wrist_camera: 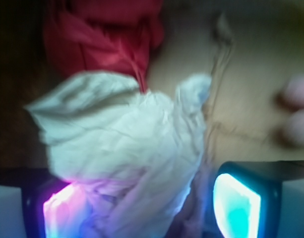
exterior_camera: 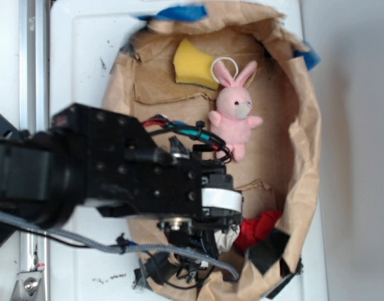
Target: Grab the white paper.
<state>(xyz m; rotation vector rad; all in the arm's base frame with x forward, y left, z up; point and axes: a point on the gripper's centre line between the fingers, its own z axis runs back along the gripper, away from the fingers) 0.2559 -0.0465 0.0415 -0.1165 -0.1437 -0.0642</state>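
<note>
Exterior: my arm (exterior_camera: 116,169) covers most of the white paper (exterior_camera: 228,238), a sliver showing beside the red cloth (exterior_camera: 257,229) on the brown sheet (exterior_camera: 304,157). Wrist: my claw (wrist_camera: 142,208) straddles the crumpled white paper (wrist_camera: 127,148), pads (wrist_camera: 236,203) at either side; whether they pinch it, I cannot tell.

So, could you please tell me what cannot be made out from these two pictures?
- Exterior view: the crumpled off-white paper ball is mostly hidden under the black gripper; jaw contact is unseen.
- Wrist view: the paper lies between the two glowing finger pads; whether the jaws are closed on it is unclear.
- Wrist view: the pink plush bunny is a blur at the right edge.
- Exterior view: the red cloth bundle is partly covered.
</note>
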